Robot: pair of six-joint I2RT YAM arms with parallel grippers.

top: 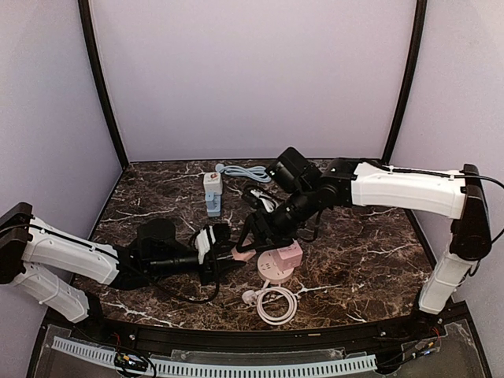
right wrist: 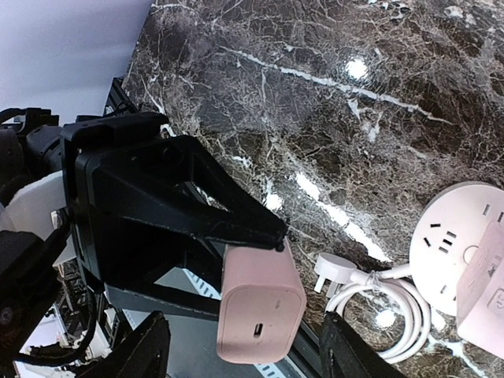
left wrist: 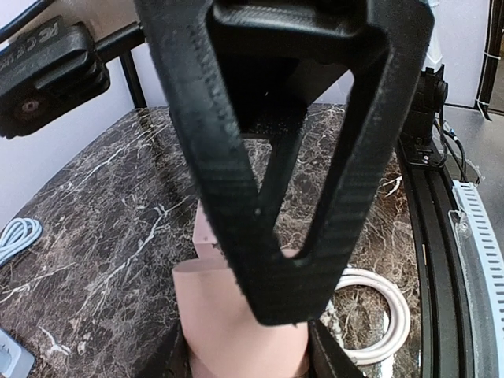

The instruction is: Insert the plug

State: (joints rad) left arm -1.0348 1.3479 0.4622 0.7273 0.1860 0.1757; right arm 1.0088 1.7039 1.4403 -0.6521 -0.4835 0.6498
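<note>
The left tool grips a pale pink, rounded-square plug adapter above the dark marble tabletop, just left of a round white socket hub. The right tool stands open, fingers flanking the adapter.

The left arm lies low, stretched toward the centre, with the left gripper clamped on a pink adapter. The right arm reaches across from the far right with its wrist bent downward. The right gripper hangs tip to tip with the left one, its fingers apparently spread either side of that adapter without touching it.
</note>
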